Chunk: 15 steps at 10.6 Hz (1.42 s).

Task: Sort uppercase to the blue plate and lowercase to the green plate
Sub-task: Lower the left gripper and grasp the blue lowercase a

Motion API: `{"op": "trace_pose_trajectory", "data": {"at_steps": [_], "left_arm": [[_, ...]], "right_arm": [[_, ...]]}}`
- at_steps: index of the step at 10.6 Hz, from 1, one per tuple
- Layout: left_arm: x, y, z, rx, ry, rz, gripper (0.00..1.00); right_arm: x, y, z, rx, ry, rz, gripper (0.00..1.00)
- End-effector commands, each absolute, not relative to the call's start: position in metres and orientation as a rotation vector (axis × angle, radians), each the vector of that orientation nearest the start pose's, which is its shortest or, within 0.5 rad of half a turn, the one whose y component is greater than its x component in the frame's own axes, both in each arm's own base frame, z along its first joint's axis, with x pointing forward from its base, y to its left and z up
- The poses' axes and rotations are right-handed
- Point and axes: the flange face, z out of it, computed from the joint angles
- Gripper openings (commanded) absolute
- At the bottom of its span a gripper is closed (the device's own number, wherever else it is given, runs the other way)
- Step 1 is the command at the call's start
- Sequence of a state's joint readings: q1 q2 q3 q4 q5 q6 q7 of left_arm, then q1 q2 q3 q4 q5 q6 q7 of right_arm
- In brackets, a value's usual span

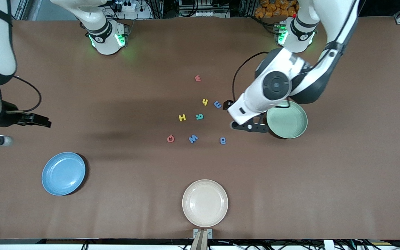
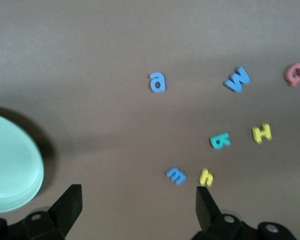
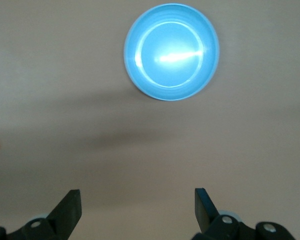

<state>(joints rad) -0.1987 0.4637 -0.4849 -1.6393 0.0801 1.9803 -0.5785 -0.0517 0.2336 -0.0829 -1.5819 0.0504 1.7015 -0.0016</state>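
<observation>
The letters lie mid-table: red w [image 1: 197,78], yellow h [image 1: 205,102], blue m [image 1: 217,104], yellow H [image 1: 182,117], teal R [image 1: 199,116], red Q [image 1: 171,139], blue M [image 1: 193,139], blue e/a [image 1: 223,140]. The blue plate [image 1: 63,173] is toward the right arm's end; the green plate [image 1: 286,119] is toward the left arm's end. My left gripper [image 2: 138,210] is open and empty over bare table between the blue m [image 2: 176,175] and the green plate [image 2: 15,165]. My right gripper [image 3: 137,207] is open and empty, over bare table beside the blue plate [image 3: 171,51].
A cream-white plate [image 1: 205,202] sits near the table's front edge. The left arm's forearm [image 1: 276,85] hangs over part of the green plate. Bare brown table lies between the letters and the blue plate.
</observation>
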Motion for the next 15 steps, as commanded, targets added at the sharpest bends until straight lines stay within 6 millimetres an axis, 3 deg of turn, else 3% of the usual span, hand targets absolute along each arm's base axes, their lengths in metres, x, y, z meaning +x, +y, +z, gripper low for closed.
{"op": "trace_pose_trajectory", "data": {"at_steps": [1,4,7,9,11,12,15], "left_arm": [[0.507,-0.416,0.335,-3.161,0.117,-0.02,1.0],[0.487,-0.428,0.305,-3.178,0.145,-0.015,1.0],[0.497,-0.43,0.299,-3.273,0.235,-0.244,1.0],[0.509,-0.42,0.271,-3.253,0.319,-0.301,1.0],[0.514,-0.413,0.227,-3.232,0.437,-0.315,1.0],[0.522,-0.4,0.218,-3.212,0.465,-0.317,1.0],[0.53,-0.397,0.212,-3.204,0.51,-0.313,1.0]], "right_arm": [[0.615,-0.121,0.483,-3.058,0.31,0.18,1.0],[0.61,-0.172,0.448,-3.028,0.427,0.261,1.0],[0.62,-0.191,0.396,-3.016,0.472,0.305,1.0],[0.631,-0.195,0.364,-3.023,0.478,0.288,1.0],[0.634,-0.198,0.352,-3.005,0.498,0.273,1.0],[0.634,-0.196,0.352,-2.98,0.508,0.269,1.0],[0.636,-0.197,0.336,-2.968,0.513,0.289,1.0]]}}
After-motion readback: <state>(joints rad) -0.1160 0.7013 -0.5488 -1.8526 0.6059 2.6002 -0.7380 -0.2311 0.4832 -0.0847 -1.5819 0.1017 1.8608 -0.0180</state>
